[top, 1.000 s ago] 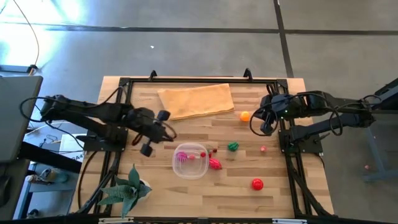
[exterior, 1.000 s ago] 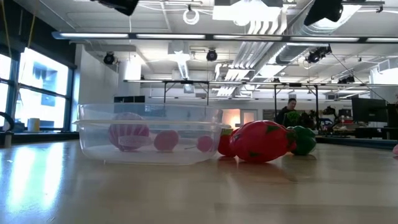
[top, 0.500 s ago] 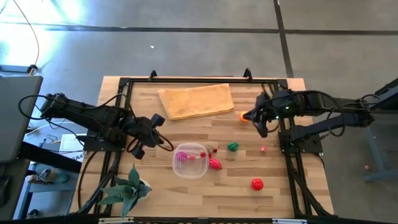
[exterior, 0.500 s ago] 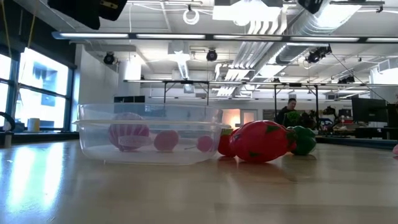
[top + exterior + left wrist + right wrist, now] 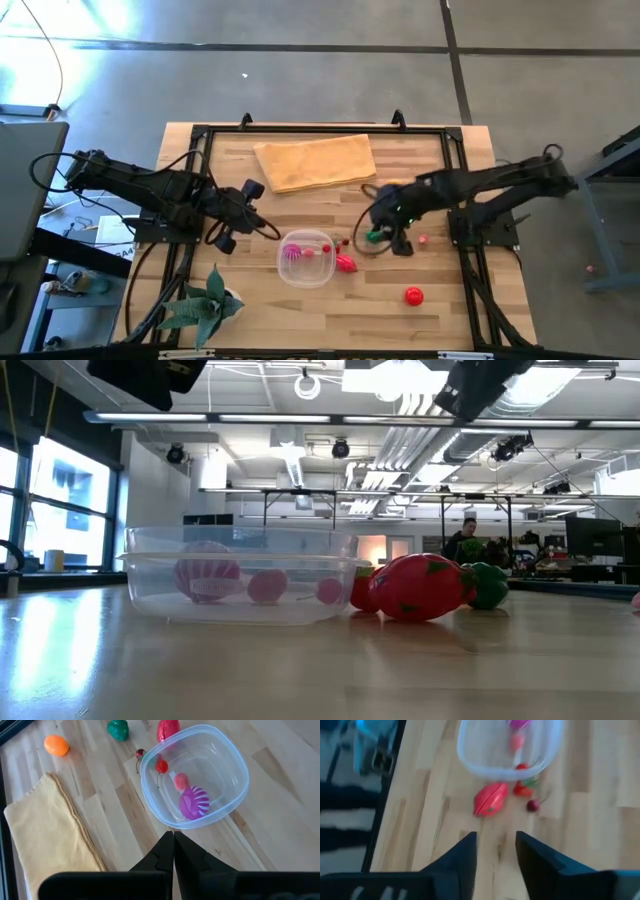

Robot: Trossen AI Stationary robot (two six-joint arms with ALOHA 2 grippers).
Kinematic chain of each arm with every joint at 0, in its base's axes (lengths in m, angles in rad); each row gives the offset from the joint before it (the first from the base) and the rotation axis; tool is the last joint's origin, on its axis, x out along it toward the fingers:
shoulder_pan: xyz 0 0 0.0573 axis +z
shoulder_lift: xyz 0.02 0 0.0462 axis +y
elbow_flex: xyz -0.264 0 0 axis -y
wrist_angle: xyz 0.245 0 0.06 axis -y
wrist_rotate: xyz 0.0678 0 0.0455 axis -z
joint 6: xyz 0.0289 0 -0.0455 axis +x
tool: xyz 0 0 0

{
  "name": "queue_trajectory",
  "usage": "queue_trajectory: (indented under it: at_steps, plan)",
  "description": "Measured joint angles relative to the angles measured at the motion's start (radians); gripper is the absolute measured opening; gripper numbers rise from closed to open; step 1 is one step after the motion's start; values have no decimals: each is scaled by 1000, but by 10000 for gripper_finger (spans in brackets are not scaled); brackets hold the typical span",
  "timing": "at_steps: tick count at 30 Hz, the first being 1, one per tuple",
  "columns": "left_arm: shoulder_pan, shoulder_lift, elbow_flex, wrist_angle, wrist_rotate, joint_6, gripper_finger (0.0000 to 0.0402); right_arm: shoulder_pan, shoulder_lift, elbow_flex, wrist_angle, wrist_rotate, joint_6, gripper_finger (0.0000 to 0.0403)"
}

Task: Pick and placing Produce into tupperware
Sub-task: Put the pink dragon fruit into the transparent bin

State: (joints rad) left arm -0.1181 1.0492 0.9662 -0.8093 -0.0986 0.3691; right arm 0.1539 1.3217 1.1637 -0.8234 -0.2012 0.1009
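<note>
Three smooth toys (image 5: 192, 803) (plastic) in clear rounded square tupperware (image 5: 235, 766)

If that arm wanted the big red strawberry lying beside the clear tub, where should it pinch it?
Probably from straight above, pinching across the narrow middle of the strawberry. It lies on its side beside the tupperware, so the fingers should close across its width. The open right gripper hovers nearby.

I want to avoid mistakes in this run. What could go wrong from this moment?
The right gripper is open above the green produce piece, which lies close to small red pieces; closing could push them. The red strawberry-like piece rests by the tupperware, so a grasp there may shift it.
</note>
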Motion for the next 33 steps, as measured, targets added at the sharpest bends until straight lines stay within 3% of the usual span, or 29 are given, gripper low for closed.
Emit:
queue_trajectory:
  at_steps: [6, 11, 20, 33]
  plan:
    - [0, 0, 0, 0, 0, 0, 3, 59, 124, 0, 30, 1, 43, 178]
    - [0, 0, 1, 0, 0, 0, 3, 84, 229, 0, 135, 46, 209, 206]
    - [0, 1, 1, -1, 0, 0, 3, 91, 404, -1, 267, 78, 480, 209]
    - [0, 1, 1, -1, 0, 0, 3, 95, 513, -2, 358, 27, 555, 209]
